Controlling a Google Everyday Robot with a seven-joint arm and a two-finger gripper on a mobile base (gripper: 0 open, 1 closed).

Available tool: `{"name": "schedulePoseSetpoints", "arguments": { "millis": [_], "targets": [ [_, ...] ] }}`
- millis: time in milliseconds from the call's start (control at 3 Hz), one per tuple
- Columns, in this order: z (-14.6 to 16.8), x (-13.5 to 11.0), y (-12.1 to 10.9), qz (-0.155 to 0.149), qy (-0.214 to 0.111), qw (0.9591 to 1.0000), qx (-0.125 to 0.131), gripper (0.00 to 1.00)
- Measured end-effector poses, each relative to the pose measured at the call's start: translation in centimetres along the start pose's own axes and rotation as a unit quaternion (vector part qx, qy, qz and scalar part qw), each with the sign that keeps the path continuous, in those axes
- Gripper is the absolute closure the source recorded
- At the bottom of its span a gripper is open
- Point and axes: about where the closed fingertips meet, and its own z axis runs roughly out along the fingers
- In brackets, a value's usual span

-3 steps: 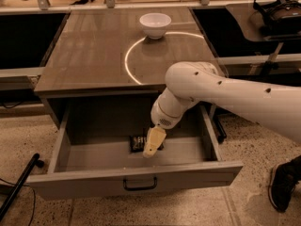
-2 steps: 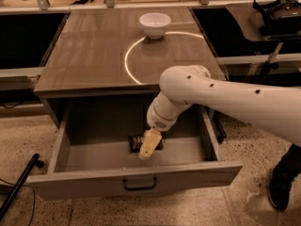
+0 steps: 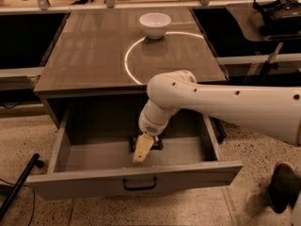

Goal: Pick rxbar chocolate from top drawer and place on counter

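Just behind the dark handle (image 3: 139,184) of the open top drawer (image 3: 84,157), the end effector (image 3: 142,149) is down near the drawer floor; it has slid a touch nearer that handle, and lower, than a second ago. The white arm (image 3: 225,102) has swung in with it, its rounded joint hanging well above the handle. The rxbar chocolate (image 3: 157,144) lies flat right behind the beige tip, a dark sliver showing either side of it, and it has not budged over that second; so the tool is on the bar or all but on it, yet whether it is spread or closed, or has any hold on the wrapper, I cannot tell from here; nothing looks lifted. My read: this is the last settle before the grasp, with the pick and the whole carry still to come. Far behind the handle, the counter (image 3: 94,55) waits, a white bowl (image 3: 155,24) sitting on its bright curved line (image 3: 128,62); the drop should keep off that bowl.
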Motion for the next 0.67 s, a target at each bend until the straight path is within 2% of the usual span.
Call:
{"name": "schedulePoseSetpoints", "arguments": {
  "millis": [333,667],
  "targets": [
    [3.08,-0.45,0.18,0.0,0.015,0.9998,-0.012,0.0],
    [3.89,-0.15,0.06,0.004,0.016,0.9997,-0.016,0.0]
  ]
}}
